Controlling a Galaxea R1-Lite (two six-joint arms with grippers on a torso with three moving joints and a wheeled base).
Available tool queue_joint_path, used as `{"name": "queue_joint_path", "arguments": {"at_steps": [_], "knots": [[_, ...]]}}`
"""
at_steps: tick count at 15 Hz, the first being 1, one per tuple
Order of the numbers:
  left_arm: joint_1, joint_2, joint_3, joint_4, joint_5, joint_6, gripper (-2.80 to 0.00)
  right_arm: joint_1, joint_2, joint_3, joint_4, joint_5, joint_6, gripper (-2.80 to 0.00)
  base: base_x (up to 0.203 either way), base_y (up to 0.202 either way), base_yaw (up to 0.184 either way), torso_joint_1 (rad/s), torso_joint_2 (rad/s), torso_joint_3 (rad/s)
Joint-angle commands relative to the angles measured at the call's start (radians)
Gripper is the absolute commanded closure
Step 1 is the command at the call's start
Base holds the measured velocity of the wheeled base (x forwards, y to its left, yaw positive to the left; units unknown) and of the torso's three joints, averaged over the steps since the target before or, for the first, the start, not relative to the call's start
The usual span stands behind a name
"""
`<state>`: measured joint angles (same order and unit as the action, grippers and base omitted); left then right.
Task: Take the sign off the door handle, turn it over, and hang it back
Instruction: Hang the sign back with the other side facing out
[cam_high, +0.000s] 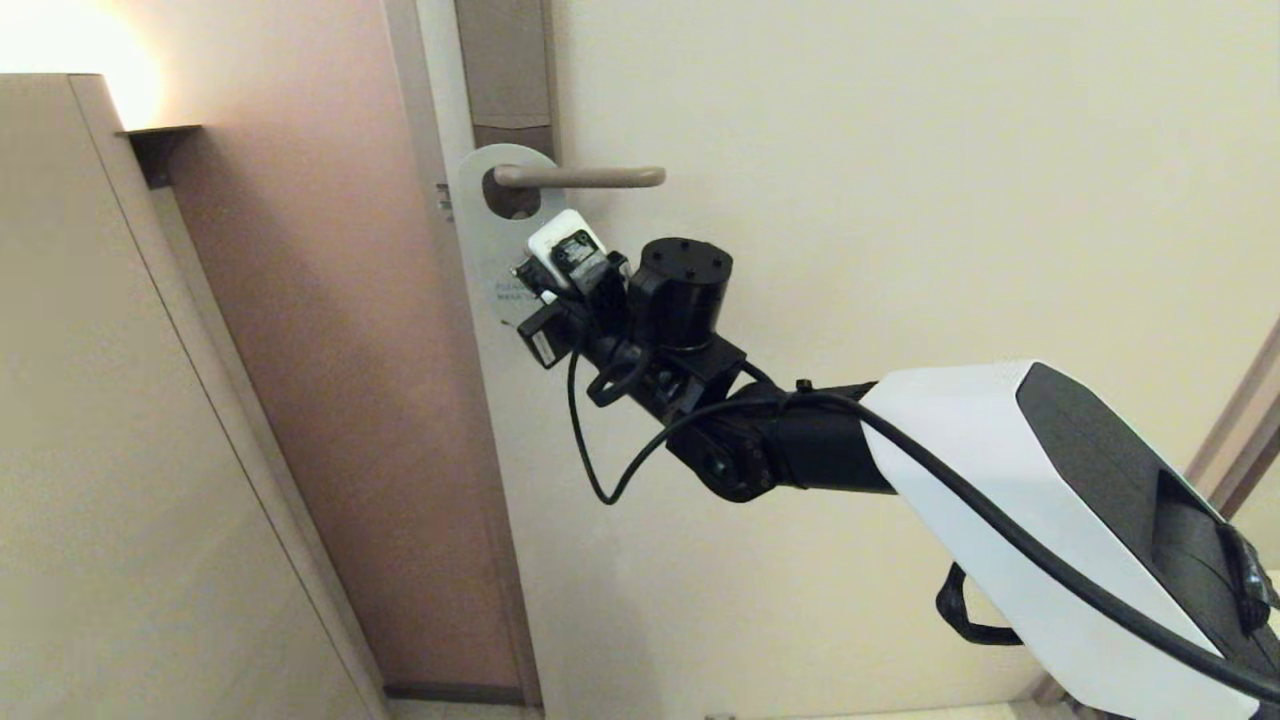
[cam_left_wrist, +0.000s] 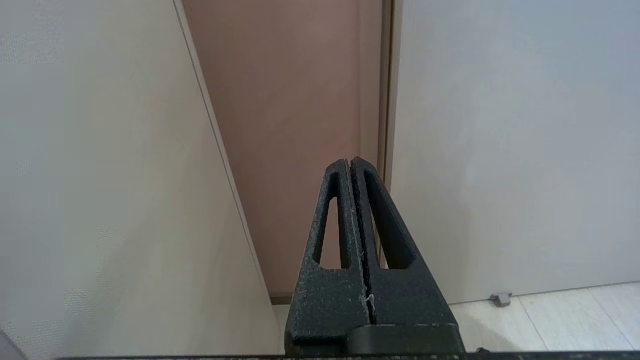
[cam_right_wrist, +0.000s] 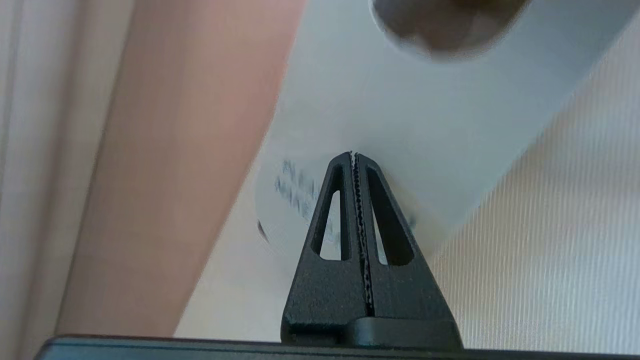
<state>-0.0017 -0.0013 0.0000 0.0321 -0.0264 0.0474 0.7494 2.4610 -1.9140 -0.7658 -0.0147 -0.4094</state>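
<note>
The sign (cam_high: 492, 240) hangs by its oval hole on the door handle (cam_high: 590, 177), white side out with blurred teal lettering low down (cam_right_wrist: 295, 192). The handle is a slim beige lever under a tall brownish plate (cam_high: 505, 65). My right gripper (cam_right_wrist: 353, 156) is shut, its tips right at the lower face of the sign (cam_right_wrist: 400, 115), and nothing shows between the jaws. In the head view the right wrist (cam_high: 680, 290) covers its fingers. My left gripper (cam_left_wrist: 350, 162) is shut and empty, held low and away from the door handle.
The cream door (cam_high: 900, 200) fills the right side. A pinkish wall (cam_high: 330, 400) and a pale cabinet panel (cam_high: 120, 400) stand on the left of the door. A small door stop (cam_left_wrist: 501, 299) sits on the tiled floor.
</note>
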Motion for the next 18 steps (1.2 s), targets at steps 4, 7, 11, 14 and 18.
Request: {"name": "queue_joint_path", "arguments": {"at_steps": [4, 7, 11, 14, 18], "knots": [[0.000, 0.001, 0.000, 0.000, 0.000, 0.000, 0.00, -0.022, 0.013, 0.000, 0.022, -0.004, -0.002, 0.00, 0.000, 0.000, 0.000, 0.000, 0.00, 0.000], [0.000, 0.001, 0.000, 0.000, -0.002, 0.000, 0.00, -0.022, -0.010, 0.006, 0.022, -0.004, -0.002, 0.00, 0.000, 0.000, 0.000, 0.000, 0.00, 0.000], [0.000, 0.001, 0.000, 0.000, 0.000, 0.000, 0.00, -0.022, -0.061, 0.060, 0.021, -0.004, -0.002, 0.00, 0.000, 0.000, 0.000, 0.000, 0.00, 0.000], [0.000, 0.001, 0.000, 0.000, 0.000, 0.000, 0.00, -0.022, -0.100, 0.104, 0.020, -0.004, -0.002, 0.00, 0.000, 0.000, 0.000, 0.000, 0.00, 0.000], [0.000, 0.001, 0.000, 0.000, 0.000, 0.000, 0.00, -0.022, -0.143, 0.135, 0.020, -0.004, -0.002, 0.00, 0.000, 0.000, 0.000, 0.000, 0.00, 0.000]]}}
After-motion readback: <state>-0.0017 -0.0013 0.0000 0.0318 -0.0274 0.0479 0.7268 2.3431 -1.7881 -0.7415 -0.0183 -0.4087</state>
